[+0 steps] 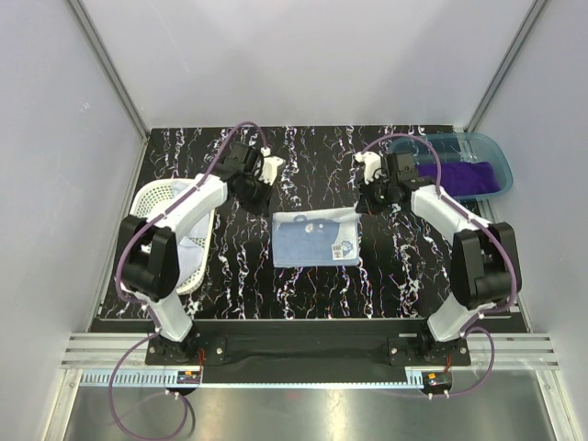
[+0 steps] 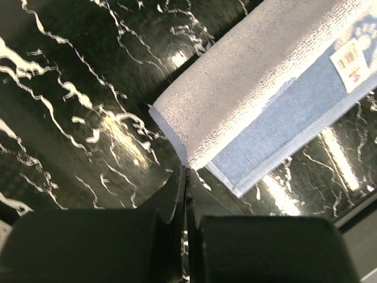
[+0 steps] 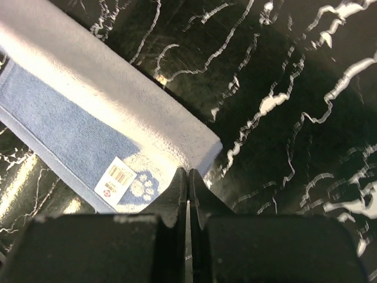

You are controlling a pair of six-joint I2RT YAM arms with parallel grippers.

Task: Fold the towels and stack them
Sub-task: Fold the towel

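we see the soft terry light blue towel (image 1: 317,239) folded into a flat rectangle at the middle of the top view. the left gripper (image 2: 185,173) and right gripper (image 3: 188,174) are clenched on its corners. the purple towel (image 1: 464,175) lies crumpled in the translucent teal bin (image 1: 497,158), upper right.

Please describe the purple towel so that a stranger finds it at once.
On the black marbled table, look at the far right corner, where a teal bin stands. The purple towel lies inside it, the only dark cloth.
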